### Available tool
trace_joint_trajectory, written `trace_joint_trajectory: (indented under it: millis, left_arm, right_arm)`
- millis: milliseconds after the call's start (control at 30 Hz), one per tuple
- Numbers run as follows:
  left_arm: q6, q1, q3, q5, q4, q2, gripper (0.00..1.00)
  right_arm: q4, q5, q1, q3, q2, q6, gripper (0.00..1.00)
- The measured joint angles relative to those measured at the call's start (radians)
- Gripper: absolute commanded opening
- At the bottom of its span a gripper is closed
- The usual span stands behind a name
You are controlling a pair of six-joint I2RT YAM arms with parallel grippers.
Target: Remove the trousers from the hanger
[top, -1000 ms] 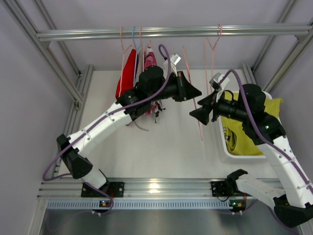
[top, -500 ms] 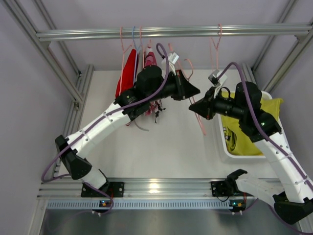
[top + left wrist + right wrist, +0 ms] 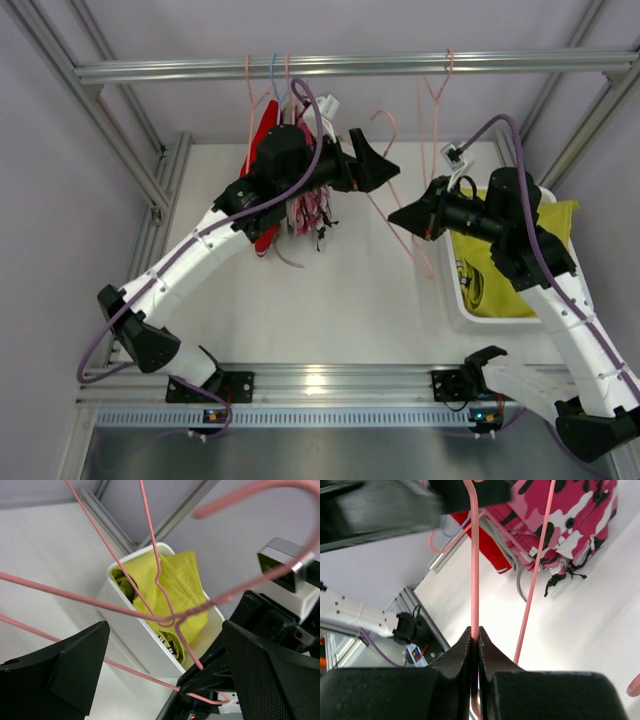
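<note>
The yellow trousers (image 3: 503, 268) lie folded in the white bin (image 3: 456, 300) at the right, off any hanger; the left wrist view shows them there too (image 3: 186, 578). A bare pink wire hanger (image 3: 388, 120) hangs in the air between the arms. My right gripper (image 3: 394, 217) is shut on one of its wires (image 3: 475, 580), jaws pinched tight (image 3: 475, 641). My left gripper (image 3: 384, 165) is open beside the hanger's hook, and its fingers (image 3: 60, 670) stand wide on either side of the wire (image 3: 165, 619) without touching it.
A red garment (image 3: 264, 140) and a pink camouflage garment (image 3: 310, 205) hang on hangers from the top rail (image 3: 180, 70), behind my left arm. Another bare pink hanger (image 3: 441, 85) hangs from the rail at the right.
My right gripper closed on the hanger wire. My left gripper then opened, let go of the hook and drew back up and left. The hanger's hook now stands free below the rail.
</note>
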State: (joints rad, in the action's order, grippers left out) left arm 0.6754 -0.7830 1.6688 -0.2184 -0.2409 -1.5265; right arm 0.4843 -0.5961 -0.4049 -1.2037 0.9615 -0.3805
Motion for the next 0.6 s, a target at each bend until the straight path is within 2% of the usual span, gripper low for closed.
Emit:
trace_joint_trajectory:
  millis: [333,600]
  left_arm:
    - [-0.181,0.006,-0.024,0.102,0.008,0.177,0.99]
    - [-0.259,0.006,-0.050,0.168,-0.006,0.177,0.99]
  right_arm:
    - [-0.004,0.138,0.035,-0.034,-0.013,-0.156,0.00]
    - [-0.018,0.263,0.035,-0.163,0.047,-0.174,0.00]
